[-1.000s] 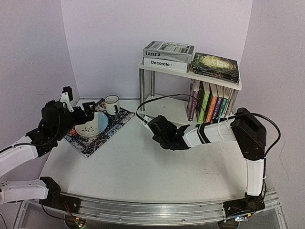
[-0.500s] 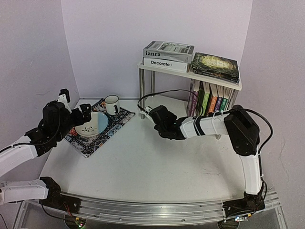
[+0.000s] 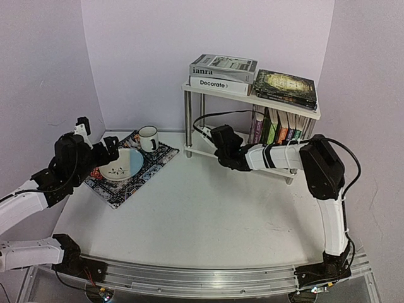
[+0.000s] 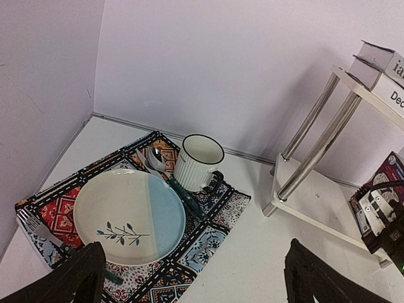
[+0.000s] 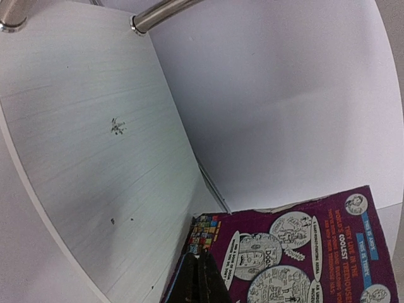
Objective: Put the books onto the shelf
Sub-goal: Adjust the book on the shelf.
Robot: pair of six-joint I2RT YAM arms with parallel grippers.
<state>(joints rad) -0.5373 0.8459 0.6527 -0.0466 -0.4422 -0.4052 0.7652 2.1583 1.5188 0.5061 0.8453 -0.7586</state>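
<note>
With my right claw (image 5: 201, 264) clenched on nothing, I'd nudge the purple book (image 5: 297, 252) at its tip slowly, squarely, upright along the shelf (image 5: 88, 158) ahead.

Thin colourful books (image 3: 278, 132) stand on the lower board of the small white shelf with shiny legs (image 3: 278, 105). The right end effector (image 3: 221, 139) is low beside them.
</note>
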